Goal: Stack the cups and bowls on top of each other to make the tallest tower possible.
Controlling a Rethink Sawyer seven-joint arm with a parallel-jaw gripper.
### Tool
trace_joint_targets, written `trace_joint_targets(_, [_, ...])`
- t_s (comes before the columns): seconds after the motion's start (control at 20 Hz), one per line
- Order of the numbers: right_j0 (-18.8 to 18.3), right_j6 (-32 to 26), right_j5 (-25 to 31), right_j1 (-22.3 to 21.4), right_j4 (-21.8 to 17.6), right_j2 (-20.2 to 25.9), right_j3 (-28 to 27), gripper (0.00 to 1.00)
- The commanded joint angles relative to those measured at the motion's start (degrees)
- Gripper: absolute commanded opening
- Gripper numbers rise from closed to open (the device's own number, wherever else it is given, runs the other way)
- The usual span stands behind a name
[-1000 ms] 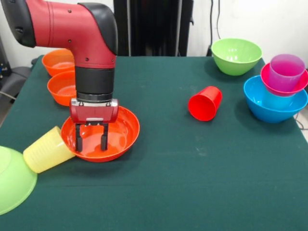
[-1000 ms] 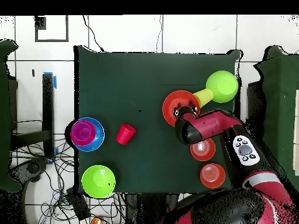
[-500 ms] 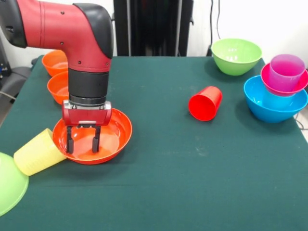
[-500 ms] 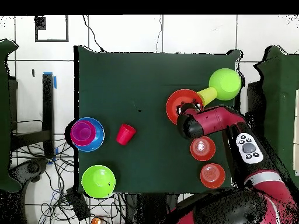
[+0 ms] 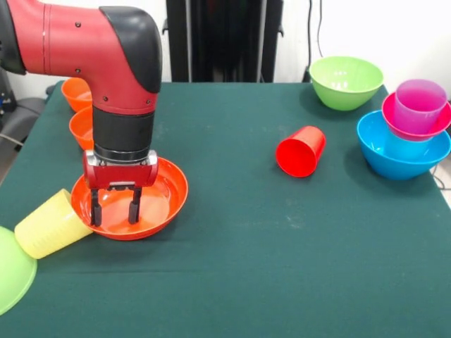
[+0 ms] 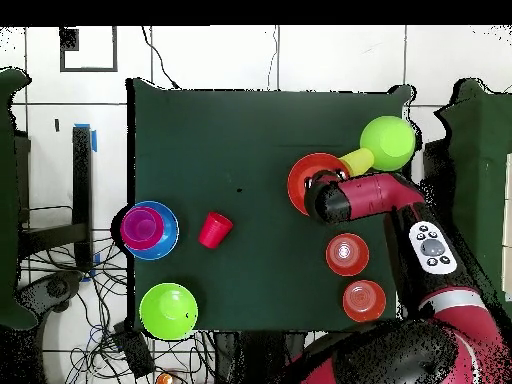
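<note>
A dark green desk (image 5: 282, 267) stands before a white wall, with tiled floor and loose cables around it in the overhead view. The red and black arm (image 5: 99, 49) comes down over the wide orange bowl (image 5: 165, 190), and the tool (image 5: 113, 211) hangs inside that bowl with its two fingers apart, gripping nothing; whether the tips touch the bowl's floor is hard to say.

Largest first: a lime green bowl (image 5: 10, 271) lies upside down at the desk's edge, just beyond the yellow cup (image 5: 46, 225) from the tool. A second lime green bowl (image 5: 347, 81) sits upright, well away across the desk. The blue bowl (image 5: 394, 158), also far from the tool, holds a stack: a light blue cup, a magenta bowl (image 5: 412, 127) and the purple cup (image 5: 421, 102) on top.

Behind the arm stand two small orange bowls (image 5: 79, 127), partly hidden by it. The red cup (image 5: 301, 150) lies on its side between the tool and the blue bowl. The yellow cup lies tipped over, touching the wide orange bowl's rim.
</note>
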Motion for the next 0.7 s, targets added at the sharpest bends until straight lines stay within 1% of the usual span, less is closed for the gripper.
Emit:
trace_joint_targets(0.05, [-2.2, -23.79, 18.86, 13.99, -5.66, -6.92, -1.3, 1.0])
trace_joint_targets(0.35, [-2.39, -25.29, 21.58, 14.48, -4.1, -7.04, -1.82, 1.0])
trace_joint_targets(0.7, [-2.38, -25.07, 23.14, 14.58, -3.9, -7.62, -1.37, 1.0])
